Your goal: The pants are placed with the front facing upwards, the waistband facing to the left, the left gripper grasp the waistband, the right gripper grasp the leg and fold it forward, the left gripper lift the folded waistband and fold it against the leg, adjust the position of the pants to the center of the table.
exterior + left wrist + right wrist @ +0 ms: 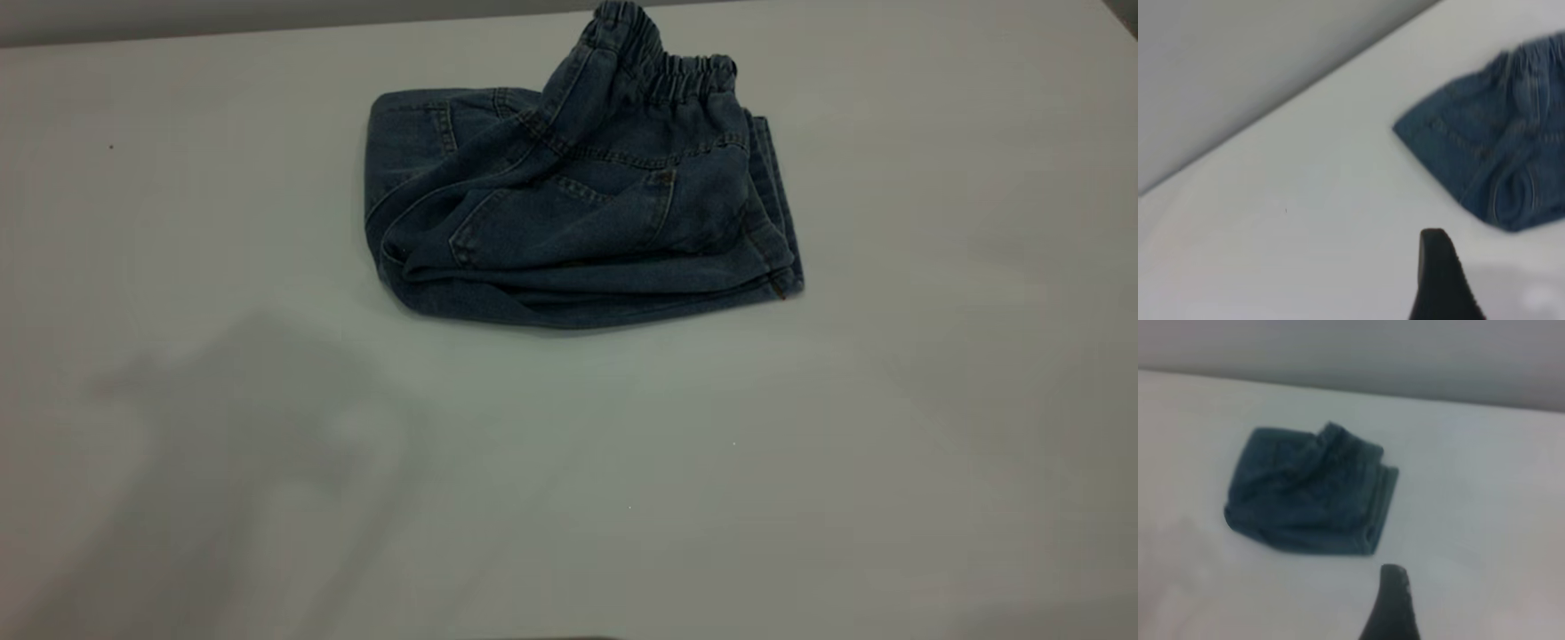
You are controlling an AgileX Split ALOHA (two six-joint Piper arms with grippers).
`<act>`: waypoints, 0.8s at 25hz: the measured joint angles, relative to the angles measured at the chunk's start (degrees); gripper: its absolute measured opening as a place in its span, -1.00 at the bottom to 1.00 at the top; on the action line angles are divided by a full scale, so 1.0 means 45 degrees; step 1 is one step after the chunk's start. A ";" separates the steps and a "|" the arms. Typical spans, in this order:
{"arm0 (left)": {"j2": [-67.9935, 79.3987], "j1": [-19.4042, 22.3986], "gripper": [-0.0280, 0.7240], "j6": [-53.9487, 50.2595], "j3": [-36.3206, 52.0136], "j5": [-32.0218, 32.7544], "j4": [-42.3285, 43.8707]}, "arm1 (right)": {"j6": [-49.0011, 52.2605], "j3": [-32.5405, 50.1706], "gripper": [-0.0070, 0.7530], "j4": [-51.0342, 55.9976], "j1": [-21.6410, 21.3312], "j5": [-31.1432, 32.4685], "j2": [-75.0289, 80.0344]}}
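You see the folded pants (pixel 578 209) lying on the table (pixel 569 462), well apart from both grippers; their grip state can't be told.

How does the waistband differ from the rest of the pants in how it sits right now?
The waistband is gathered and ruffled and stands up in a hump; the rest of the pants lie folded fairly flat on the table. The waistband sits at the bundle's far edge in the exterior view, while the folded layers stack along the near edge. Both are the same blue denim, and neither is held by a gripper.
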 joint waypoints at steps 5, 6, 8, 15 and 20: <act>-0.1050 0.0000 0.12 -0.0919 0.1783 0.0000 -0.0191 | 0.0000 0.2641 0.37 -0.0146 0.0000 -0.0104 -0.2372; -0.1209 0.0000 0.12 -0.1025 0.2095 0.0000 -0.0271 | 0.0000 0.3219 0.37 -0.0188 0.0000 -0.0123 -0.2911; -0.1544 0.0000 0.12 -0.1099 0.2919 0.0000 -0.0366 | 0.0000 0.3991 0.37 -0.0469 0.0000 -0.0117 -0.3654; -0.3320 0.0000 0.12 -0.1111 0.6220 0.0000 -0.0458 | 0.0581 0.5744 0.37 -0.1959 0.0000 0.0117 -0.5466; -0.4871 0.0000 0.12 -0.1111 0.8555 0.0000 -0.1065 | 0.0623 0.6287 0.37 -0.2253 0.0000 0.0128 -0.6051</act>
